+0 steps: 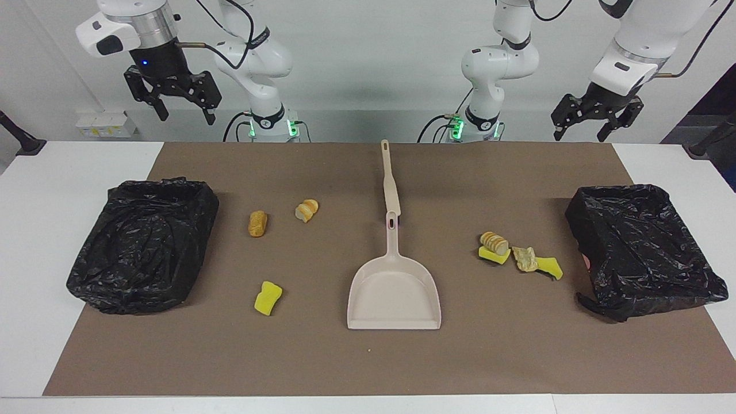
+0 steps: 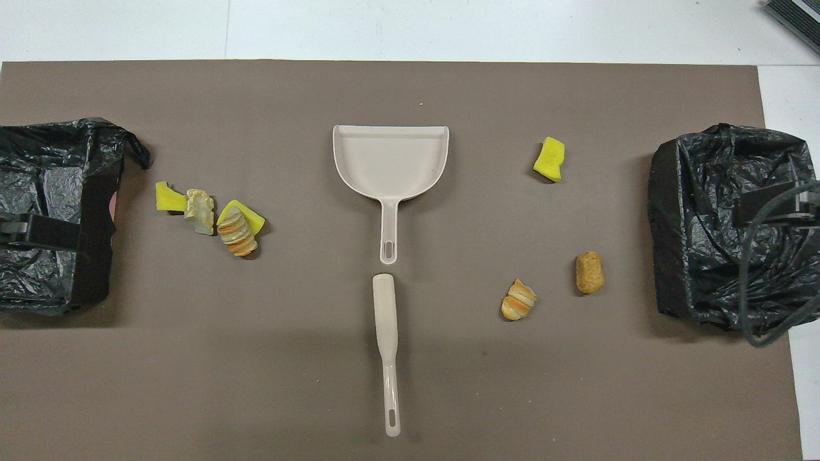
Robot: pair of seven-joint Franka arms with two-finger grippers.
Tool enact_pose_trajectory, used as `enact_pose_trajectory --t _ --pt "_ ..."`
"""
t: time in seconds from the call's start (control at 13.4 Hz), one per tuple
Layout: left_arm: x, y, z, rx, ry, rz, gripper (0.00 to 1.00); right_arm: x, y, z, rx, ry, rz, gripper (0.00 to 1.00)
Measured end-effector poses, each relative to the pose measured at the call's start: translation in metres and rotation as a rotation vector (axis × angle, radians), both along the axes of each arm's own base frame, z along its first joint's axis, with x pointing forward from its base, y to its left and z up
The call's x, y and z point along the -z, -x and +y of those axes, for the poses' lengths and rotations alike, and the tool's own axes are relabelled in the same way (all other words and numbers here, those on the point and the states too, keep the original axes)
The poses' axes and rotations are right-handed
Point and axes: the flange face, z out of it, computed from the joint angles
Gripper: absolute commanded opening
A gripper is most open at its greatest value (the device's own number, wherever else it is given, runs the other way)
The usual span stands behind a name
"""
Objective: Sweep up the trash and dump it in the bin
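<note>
Hanging high, L gripper [image 1: 592, 123] & R gripper [image 1: 175, 103]: fingers apart, holding nothing, touching nothing.

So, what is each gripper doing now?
Left gripper: open, holding nothing, raised over the table.
Right gripper: open, holding nothing, raised likewise.

A white table [image 1: 34, 241] carries a brown mat [image 1: 322, 368] filling most of the frame. On the mat, a beige dustpan [image 1: 394, 293] sits at lower centre, a beige brush [image 1: 391, 184] lying in line just above its handle. Two bins lined with black bags flank the scene, one at the left edge [image 1: 144, 244], one at the right [image 1: 641, 250]. Trash is scattered between: three bits left of centre [image 1: 268, 298], four bunched right of centre [image 1: 520, 256].
</note>
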Motion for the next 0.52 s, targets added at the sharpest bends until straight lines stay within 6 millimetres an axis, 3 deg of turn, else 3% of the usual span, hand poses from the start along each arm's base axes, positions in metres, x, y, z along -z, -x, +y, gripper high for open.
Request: enact_pose_trajectory --t 0.22,0.52 --pt "0.0 0.0 0.002 -0.003 0.0 0.001 1.0 0.003 -0.011 0.003 -0.009 -0.005 0.004 1.0" --pt "0.003 0.0 -0.003 0.006 0.002 0.006 1.0 0.025 -0.041 0.016 -0.037 -0.018 0.009 1.0"
